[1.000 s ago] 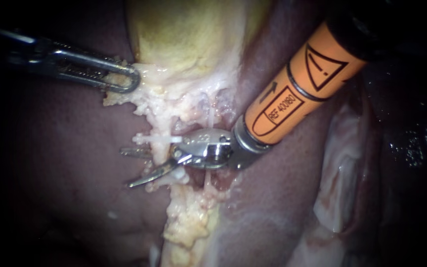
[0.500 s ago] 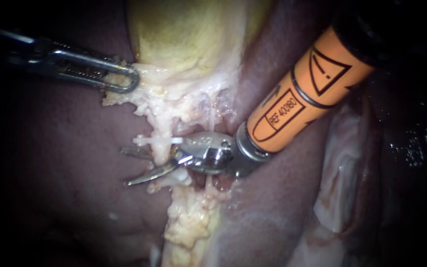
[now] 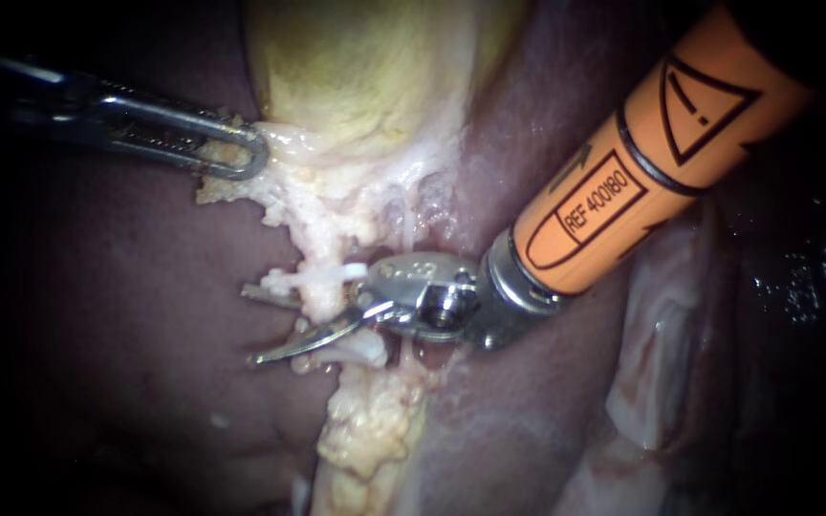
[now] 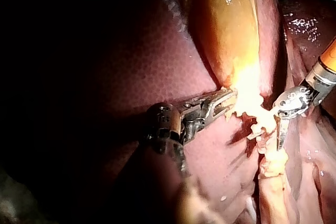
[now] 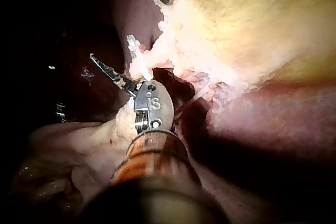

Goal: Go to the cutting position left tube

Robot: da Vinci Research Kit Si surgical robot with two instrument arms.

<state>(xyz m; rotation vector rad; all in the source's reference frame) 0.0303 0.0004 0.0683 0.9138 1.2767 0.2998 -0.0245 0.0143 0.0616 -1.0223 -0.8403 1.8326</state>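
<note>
In the endoscope view, our left instrument (image 3: 241,158) comes in from the upper left, its jaws clamped on pale tissue (image 3: 284,196) at the foot of the gallbladder (image 3: 365,67). Our right instrument (image 3: 274,320) comes in from the upper right. Its thin jaws stand apart, one on either side of the left tube (image 3: 317,304), just below a white clip (image 3: 336,274). Dark liver (image 3: 126,315) lies all around.

In the left wrist view, we see our jaws gripping the bright tissue beneath the gallbladder, while the right instrument's tip sits beside the pale strand.

In the right wrist view, one dark jaw reaches past the tube; we cannot make out the other.
</note>
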